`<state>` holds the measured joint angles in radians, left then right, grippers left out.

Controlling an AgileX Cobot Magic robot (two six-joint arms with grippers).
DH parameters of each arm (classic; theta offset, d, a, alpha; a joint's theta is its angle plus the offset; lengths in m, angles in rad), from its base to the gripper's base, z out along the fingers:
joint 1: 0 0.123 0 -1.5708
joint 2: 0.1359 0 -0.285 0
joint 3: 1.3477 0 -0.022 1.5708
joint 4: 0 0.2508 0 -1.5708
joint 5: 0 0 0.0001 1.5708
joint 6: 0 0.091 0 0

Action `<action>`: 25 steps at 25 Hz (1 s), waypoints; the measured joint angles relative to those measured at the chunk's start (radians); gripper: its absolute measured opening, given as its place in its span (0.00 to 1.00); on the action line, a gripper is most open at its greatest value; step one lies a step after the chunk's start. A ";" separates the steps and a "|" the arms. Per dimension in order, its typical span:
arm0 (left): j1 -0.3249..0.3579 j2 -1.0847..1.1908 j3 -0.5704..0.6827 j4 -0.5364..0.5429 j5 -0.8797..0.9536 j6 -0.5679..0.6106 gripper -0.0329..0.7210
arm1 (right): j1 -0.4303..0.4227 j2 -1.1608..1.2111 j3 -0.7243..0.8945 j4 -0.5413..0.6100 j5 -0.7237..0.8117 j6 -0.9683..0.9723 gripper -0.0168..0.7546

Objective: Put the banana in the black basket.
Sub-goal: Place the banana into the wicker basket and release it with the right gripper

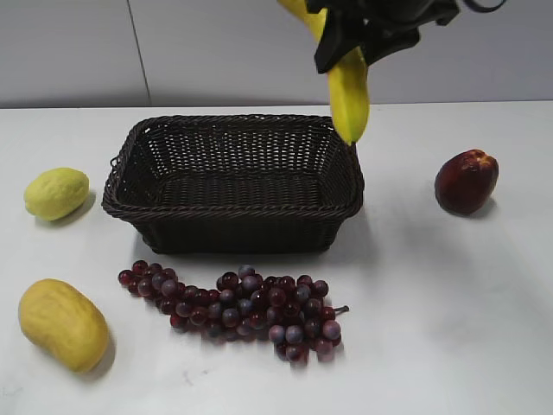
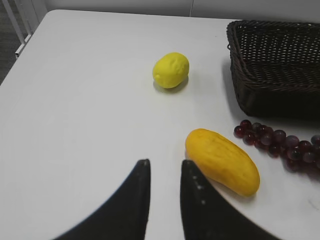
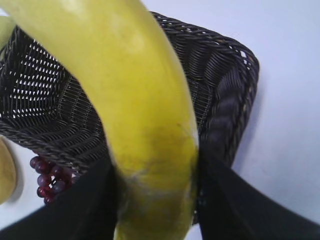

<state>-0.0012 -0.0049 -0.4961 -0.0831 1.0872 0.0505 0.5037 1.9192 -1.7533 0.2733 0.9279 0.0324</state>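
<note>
My right gripper (image 1: 346, 39) is shut on the banana (image 1: 348, 95) and holds it in the air, hanging steeply down over the far right corner of the black basket (image 1: 233, 216). In the right wrist view the banana (image 3: 135, 100) fills the middle between the jaws (image 3: 157, 175), with the basket (image 3: 225, 90) below it. The basket is empty. My left gripper (image 2: 164, 165) is open and empty, high over the table left of the basket (image 2: 275, 65).
A pale yellow lemon (image 1: 56, 193) lies left of the basket. A stubby yellow-orange fruit (image 1: 63, 324) lies at front left. A bunch of dark grapes (image 1: 233, 309) lies in front of the basket. A red apple (image 1: 467, 181) sits at right.
</note>
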 joint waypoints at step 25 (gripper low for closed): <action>0.000 0.000 0.000 0.000 0.000 0.000 0.31 | 0.034 0.230 -0.030 -0.003 -0.241 -0.462 0.78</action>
<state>-0.0012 -0.0049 -0.4961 -0.0831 1.0872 0.0505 0.5381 2.1489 -1.7830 0.2707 0.6866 -0.4295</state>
